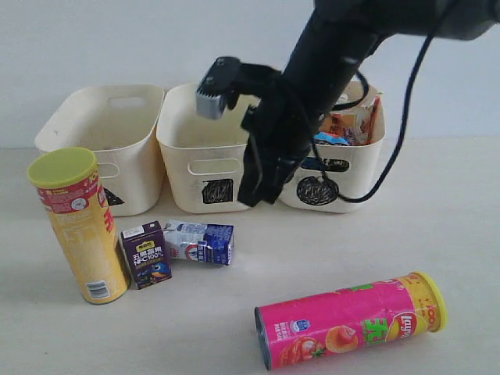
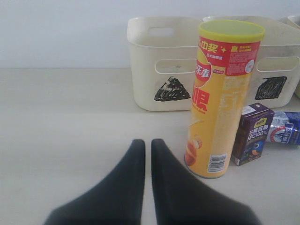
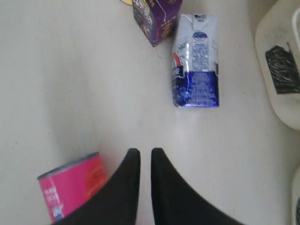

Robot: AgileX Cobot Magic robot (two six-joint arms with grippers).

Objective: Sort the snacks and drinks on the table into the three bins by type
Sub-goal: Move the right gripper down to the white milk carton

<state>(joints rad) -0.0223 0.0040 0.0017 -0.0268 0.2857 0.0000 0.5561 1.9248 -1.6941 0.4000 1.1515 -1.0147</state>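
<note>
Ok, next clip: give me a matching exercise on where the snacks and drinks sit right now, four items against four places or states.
Items:
1. yellow chip tube
2. pink chip tube
3. noodle packets
4. white and blue carton

Places or states:
A. inside the circle bin
B. standing upright in front of the triangle bin
C. lying down beside the purple carton
D. lying on its side, apart from the rest

Pairs: 1-B, 2-D, 3-A, 4-C
</note>
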